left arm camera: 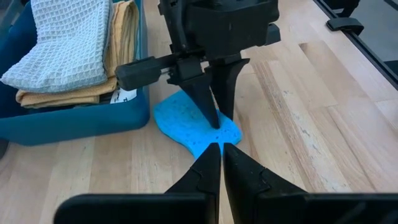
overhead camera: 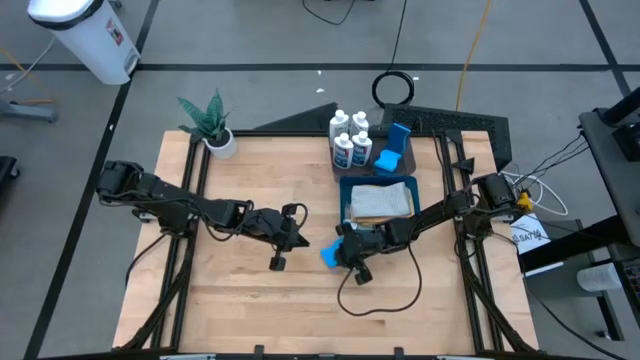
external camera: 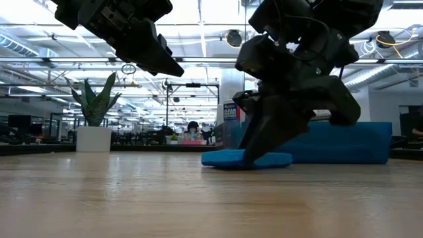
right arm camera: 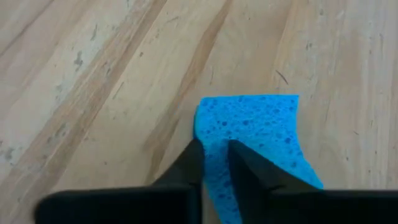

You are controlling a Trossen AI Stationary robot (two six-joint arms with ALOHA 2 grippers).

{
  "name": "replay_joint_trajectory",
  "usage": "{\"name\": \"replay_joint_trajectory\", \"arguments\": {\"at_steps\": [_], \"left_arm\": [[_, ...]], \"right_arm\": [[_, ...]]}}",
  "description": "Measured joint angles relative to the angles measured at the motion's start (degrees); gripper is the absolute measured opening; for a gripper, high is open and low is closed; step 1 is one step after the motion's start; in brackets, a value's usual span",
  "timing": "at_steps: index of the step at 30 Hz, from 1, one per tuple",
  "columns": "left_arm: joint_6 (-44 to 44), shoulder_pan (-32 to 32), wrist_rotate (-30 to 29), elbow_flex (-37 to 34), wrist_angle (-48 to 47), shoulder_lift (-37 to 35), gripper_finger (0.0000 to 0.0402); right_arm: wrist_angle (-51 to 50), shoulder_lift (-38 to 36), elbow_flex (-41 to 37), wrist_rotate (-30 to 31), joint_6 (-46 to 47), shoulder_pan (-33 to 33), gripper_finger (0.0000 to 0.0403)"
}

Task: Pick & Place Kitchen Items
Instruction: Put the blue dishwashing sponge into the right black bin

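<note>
A bright blue sponge [overhead camera: 328, 256] [right arm camera: 261, 130] lies flat on the wooden table, just near of the blue bin [overhead camera: 345, 195]. My right gripper [right arm camera: 214, 158] [overhead camera: 343, 250] is down on the sponge and shut on it. My left gripper [left arm camera: 221, 152] [overhead camera: 300, 240] hangs shut above the table, left of the sponge and pointing at it, touching nothing. Several white bottles [overhead camera: 350, 140] and a blue plastic [overhead camera: 395, 150] stand are behind the bin. Folded cloths [overhead camera: 382, 202] lie in the bin. My right gripper pinches the sponge between its two fingers at one edge [right arm camera: 205, 140], a narrow strip of it showing between the fingertips [left arm camera: 214, 118]. The fingers come slanting down from the table's right side. The sponge rests flat on the table [external camera: 248, 159].
A potted plant [overhead camera: 212, 125] stands at the table's far left corner. The blue bin [left arm camera: 74, 118] with its white and orange cloths is right beside the sponge. A black cable [overhead camera: 385, 295] loops over the table near the right arm. Bare wood lies to the near left.
</note>
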Motion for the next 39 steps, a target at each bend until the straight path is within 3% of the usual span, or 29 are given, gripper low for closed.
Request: {"name": "replay_joint_trajectory", "arguments": {"at_steps": [4, 16, 28, 39], "left_arm": [[0.0, 0.0, 0.0, 0.0, 0.0, 0.0, 0.0026], [0.0, 0.0, 0.0, 0.0, 0.0, 0.0, 0.0026], [0.0, 0.0, 0.0, 0.0, -0.1, 0.0, 0.0026], [0.1, 0.0, 0.0, 0.0, 0.0, 0.0, 0.0026]], "right_arm": [[-0.1, 0.0, 0.0, -1.0, -2.4, -0.2, 0.0005], [-3.3, -0.3, 5.3, -9.1, -5.6, 1.5, 0.0001], [-4.6, -2.5, 7.3, -9.2, -6.3, 3.8, 0.0000], [-10.2, -11.9, 7.4, -8.7, 1.4, 4.5, 0.0000]]}}
